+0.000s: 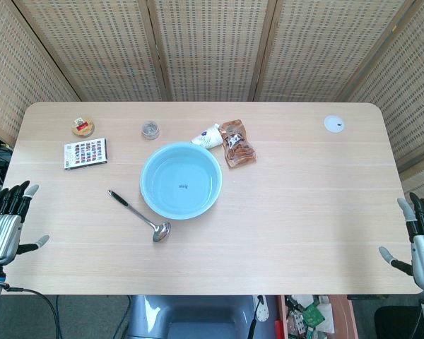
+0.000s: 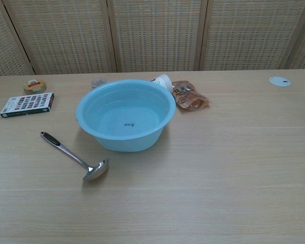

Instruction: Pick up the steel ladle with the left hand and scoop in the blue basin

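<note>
The steel ladle (image 1: 140, 215) (image 2: 74, 156) lies flat on the table just left of the blue basin (image 1: 212, 195) (image 2: 86, 119), its dark handle end pointing to the far left and its bowl toward me. The basin is upright and holds nothing that I can see. My left hand (image 1: 7, 224) hovers at the table's near left edge, fingers spread, holding nothing, well left of the ladle. At the near right edge my right hand (image 1: 420, 239) is also spread and empty. Neither hand shows in the chest view.
Behind the basin lie a stack of white paper cups and a brown pouch (image 1: 238, 143). A small jar (image 1: 150, 129), a round tin (image 1: 83, 127) and a flat printed box (image 1: 85, 153) sit at the far left. A white disc (image 1: 333, 124) lies far right.
</note>
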You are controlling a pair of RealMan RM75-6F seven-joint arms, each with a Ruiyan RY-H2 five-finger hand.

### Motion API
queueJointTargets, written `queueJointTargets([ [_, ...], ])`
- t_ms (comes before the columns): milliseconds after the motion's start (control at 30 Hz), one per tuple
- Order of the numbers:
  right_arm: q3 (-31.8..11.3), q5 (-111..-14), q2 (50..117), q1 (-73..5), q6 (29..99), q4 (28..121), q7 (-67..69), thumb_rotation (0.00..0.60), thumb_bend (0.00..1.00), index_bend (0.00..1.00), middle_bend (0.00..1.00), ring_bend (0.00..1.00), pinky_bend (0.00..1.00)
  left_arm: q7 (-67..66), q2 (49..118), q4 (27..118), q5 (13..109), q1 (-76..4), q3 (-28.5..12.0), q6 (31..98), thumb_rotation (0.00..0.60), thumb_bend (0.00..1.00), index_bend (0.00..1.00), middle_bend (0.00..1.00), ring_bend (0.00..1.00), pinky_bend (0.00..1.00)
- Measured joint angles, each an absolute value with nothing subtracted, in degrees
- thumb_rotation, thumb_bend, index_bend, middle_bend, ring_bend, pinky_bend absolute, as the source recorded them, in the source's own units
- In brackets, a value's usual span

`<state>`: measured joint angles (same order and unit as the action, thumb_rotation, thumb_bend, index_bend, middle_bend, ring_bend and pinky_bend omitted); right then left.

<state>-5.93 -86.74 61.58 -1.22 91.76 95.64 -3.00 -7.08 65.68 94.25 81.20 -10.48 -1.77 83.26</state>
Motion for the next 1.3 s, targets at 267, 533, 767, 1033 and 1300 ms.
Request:
queueJointTargets([
  [267, -5.9, -86.4, 61.4, -1.1, 91.5, 95.6, -2.6, 0.6, 0.0, 0.0, 0.0, 0.0, 0.0, -6.9, 65.9, 93.9, 82.0, -10.7, -1.7, 82.2, 0.6, 0.11, 0.0, 0.0, 0.0, 0.0],
  [533, -6.1, -85.6, 61.2, -1.4, 90.6, 95.8, -2.2, 0.6, 0.0, 0.0, 0.0, 0.0, 0.0, -6.4, 67.2, 90.1, 82.4, -13.2, -2.5, 78.7, 0.6, 0.11, 0.0, 0.14, 0.07, 0.02],
  [767, -6.6, -83.3, 61.9, -2.2, 88.6, 95.8, -4.9, 0.6, 0.0, 0.0, 0.0, 0.0, 0.0, -5.8, 71.9, 80.1, 82.5, -18.9, -5.1, 73.2, 0.6, 0.12, 0.0, 0.92, 0.84, 0.84],
  [1033, -7.5, -80.2, 63.2, -2.9, 87.1, 95.2, -7.7, 0.6, 0.0, 0.0, 0.0, 0.0, 0.0, -0.4, 77.3, 66.1, 86.2, -27.8, -5.7, 64.1, 0.6, 0.12, 0.2, 1.0, 0.97, 1.0],
  [1300, -8.1, -77.3, 64.0, -3.4, 85.7, 94.5, -9.8, 0.6, 0.0, 0.0, 0.0, 0.0, 0.0, 8.0, 79.8, 57.4, 92.5, -37.0, -2.3, 52.8, 0.6, 0.12, 0.3, 1.0, 0.98, 1.0],
])
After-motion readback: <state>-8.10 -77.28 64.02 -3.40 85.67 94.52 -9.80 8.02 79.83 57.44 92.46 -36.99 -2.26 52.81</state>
